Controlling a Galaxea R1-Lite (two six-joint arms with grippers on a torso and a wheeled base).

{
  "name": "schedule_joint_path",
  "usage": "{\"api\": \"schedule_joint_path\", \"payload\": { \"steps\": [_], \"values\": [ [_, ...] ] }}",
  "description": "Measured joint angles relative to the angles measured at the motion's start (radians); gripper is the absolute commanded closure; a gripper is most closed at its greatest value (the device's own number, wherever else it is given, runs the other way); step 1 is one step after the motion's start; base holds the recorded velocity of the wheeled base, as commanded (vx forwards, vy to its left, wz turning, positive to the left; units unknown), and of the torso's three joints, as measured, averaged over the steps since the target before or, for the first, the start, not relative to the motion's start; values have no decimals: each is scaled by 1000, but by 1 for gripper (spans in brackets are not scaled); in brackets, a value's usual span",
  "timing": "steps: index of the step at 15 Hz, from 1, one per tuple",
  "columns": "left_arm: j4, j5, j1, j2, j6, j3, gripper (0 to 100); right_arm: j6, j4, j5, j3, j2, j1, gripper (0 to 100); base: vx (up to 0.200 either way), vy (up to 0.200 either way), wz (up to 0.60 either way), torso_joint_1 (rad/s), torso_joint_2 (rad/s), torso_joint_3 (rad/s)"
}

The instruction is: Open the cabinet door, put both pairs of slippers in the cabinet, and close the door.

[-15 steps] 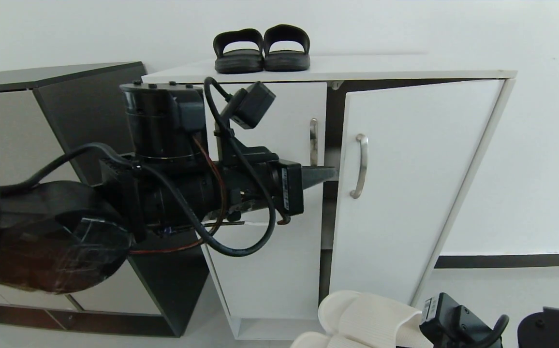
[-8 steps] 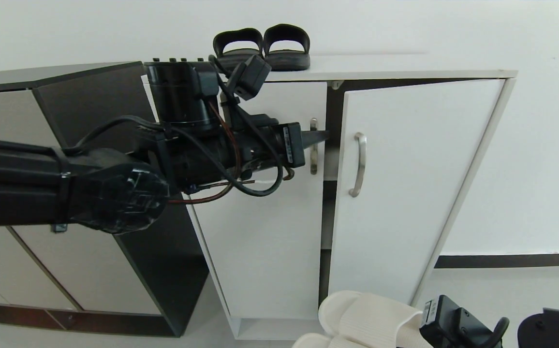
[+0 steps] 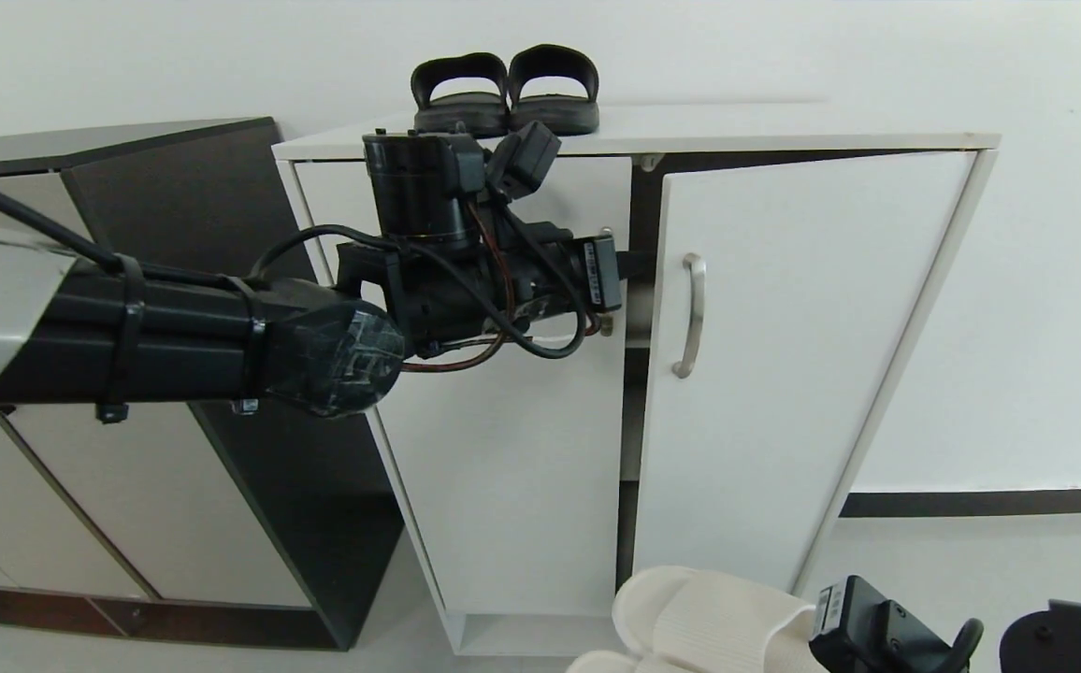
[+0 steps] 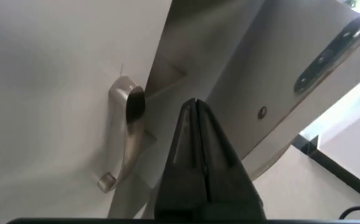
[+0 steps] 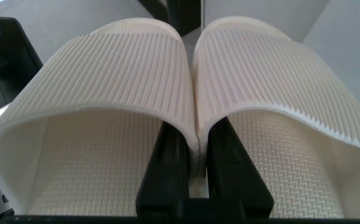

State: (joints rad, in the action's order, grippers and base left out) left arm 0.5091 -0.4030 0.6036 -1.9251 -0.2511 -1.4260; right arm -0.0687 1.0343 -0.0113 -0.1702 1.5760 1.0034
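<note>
Cabinet: I see the white cabinet (image 3: pixel 784 140) against the wall, with a dark cabinet (image 3: pixel 176 196) just beside it on its left.
Right door: the right door (image 3: pixel 784 374) stands ajar, leaving a dark gap between it and the left door (image 3: pixel 512 467). Its bar handle (image 3: pixel 690 316) is untouched.
Left gripper: the left gripper (image 3: pixel 639 264) is up at handle height, with its tip in the gap between the doors. In the wrist view its fingers (image 4: pixel 186 137) are pressed flat together and hold nothing.
Left handle: the left handle (image 4: pixel 127 134) sits just beside those fingers. I cannot tell if they touch.
Black slippers: the black slippers (image 3: pixel 506 91) lie side by side on the cabinet top, near the wall.
White slippers: the white slippers (image 3: pixel 699 622) are low in front of the cabinet, below the right door.
Right gripper: the right gripper (image 5: pixel 195 155) is clamped on the two inner walls of the white slippers (image 5: pixel 124 81), pinching the pair together.
</note>
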Motion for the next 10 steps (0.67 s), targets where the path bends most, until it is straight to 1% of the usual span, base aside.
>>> {"api": "schedule_joint_path", "payload": {
  "steps": [1, 2, 3, 5, 6, 7, 8, 10],
  "values": [
    [0, 27, 10, 0, 1, 3, 100, 0, -1, 0, 5, 1, 8, 100, -200, 0, 0, 12, -2, 2],
    [0, 68, 37, 6, 2, 7, 100, 0, -1, 2, 8, 1, 16, 100, -200, 0, 0, -2, 2, 2],
    [1, 86, 71, 15, 4, 15, 100, 0, 0, 2, 10, 2, 20, 100, -200, 0, 0, 2, 2, 7],
    [0, 101, 152, 44, 13, 40, 100, 0, 2, 2, 11, 3, 26, 100, -200, 0, 0, 2, 0, 2],
    [0, 102, 172, 59, 16, 51, 100, 0, 2, 1, 14, 2, 30, 100, -200, 0, 0, -2, -7, 2],
    [1, 104, 177, 71, 17, 60, 100, 0, 6, -1, 13, 2, 33, 100, 0, 0, 0, 0, 0, 0],
    [3, 107, 171, 82, 20, 70, 100, -1, 6, -3, 11, 2, 33, 100, 0, 0, 0, 0, 0, 0],
    [7, 130, 136, 116, 47, 115, 100, -9, 4, -19, -13, 5, 11, 100, 0, 0, 0, 0, 0, 0]
  ]
}}
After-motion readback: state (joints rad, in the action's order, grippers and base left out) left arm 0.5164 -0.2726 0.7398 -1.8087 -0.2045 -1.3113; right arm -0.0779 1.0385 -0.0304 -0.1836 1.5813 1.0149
